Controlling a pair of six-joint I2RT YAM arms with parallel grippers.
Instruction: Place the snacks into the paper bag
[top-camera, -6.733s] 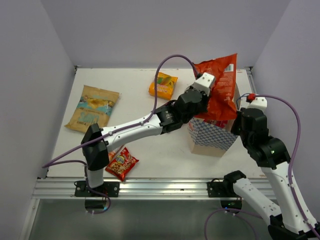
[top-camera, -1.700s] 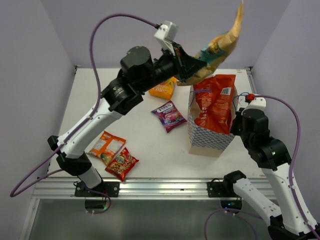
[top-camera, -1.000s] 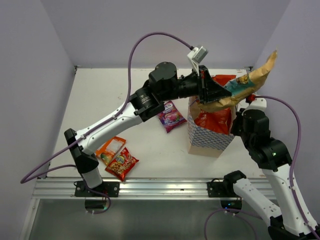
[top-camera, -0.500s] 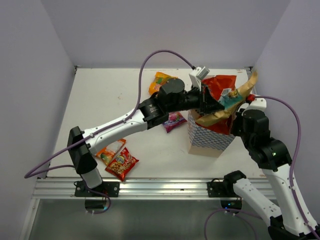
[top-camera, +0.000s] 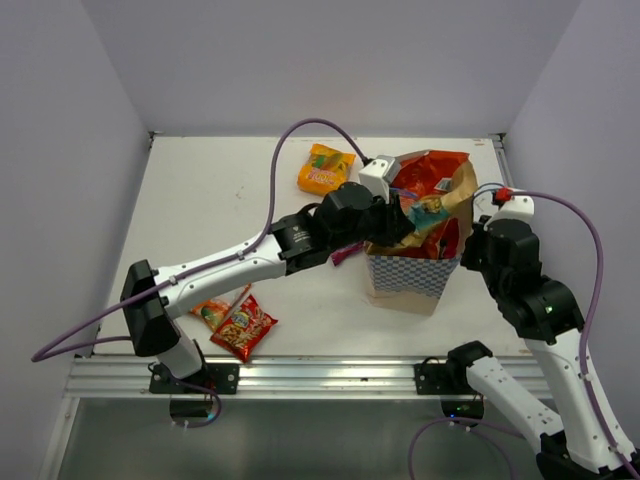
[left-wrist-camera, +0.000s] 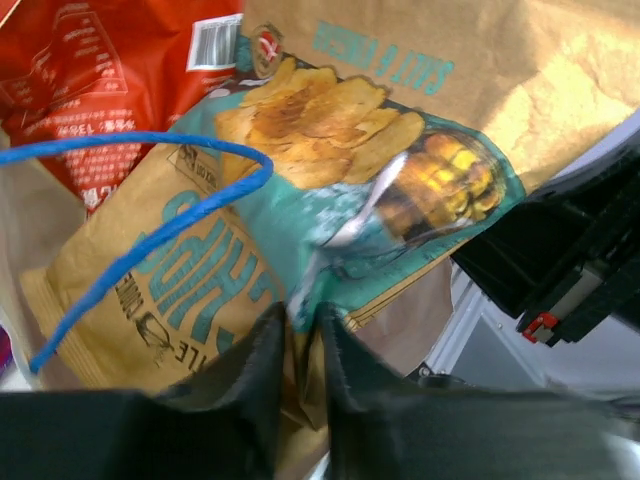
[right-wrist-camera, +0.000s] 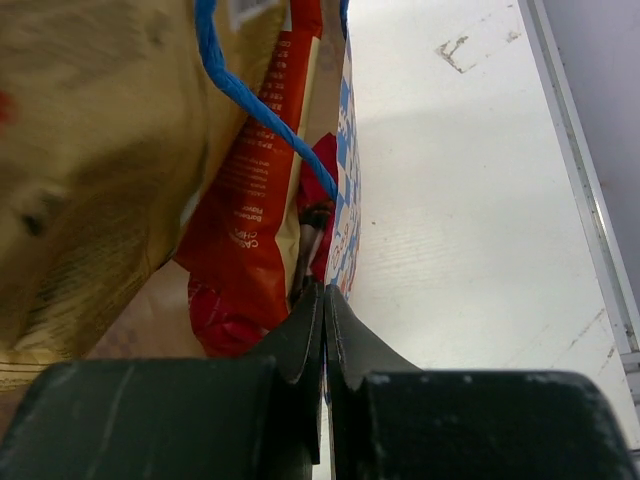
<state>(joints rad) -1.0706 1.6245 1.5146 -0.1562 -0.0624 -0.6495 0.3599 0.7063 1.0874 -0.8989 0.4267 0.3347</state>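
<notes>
The paper bag (top-camera: 405, 277), blue-and-white checked, stands upright at the table's right. Inside it lean a large red packet (top-camera: 425, 170) and a tan-brown chips packet (top-camera: 442, 203). My left gripper (top-camera: 398, 213) is at the bag's mouth, opening at the tan-brown packet's (left-wrist-camera: 330, 150) lower edge, close to a blue string handle (left-wrist-camera: 150, 240). My right gripper (right-wrist-camera: 325, 290) is shut on the bag's right rim (right-wrist-camera: 346, 225), with the red packet (right-wrist-camera: 250, 200) just inside. On the table lie an orange packet (top-camera: 325, 168), a small red packet (top-camera: 243, 328), an orange-white packet (top-camera: 212, 309) and a purple packet (top-camera: 346, 254), mostly hidden under my left arm.
White walls close the table at the back and on both sides. A metal rail (top-camera: 300, 375) runs along the near edge. My left arm (top-camera: 240, 268) stretches across the table's middle towards the bag.
My left gripper has come down from above the bag, lowering the tan-brown packet into its mouth. The bag has shifted slightly left. The right arm has stayed put.
</notes>
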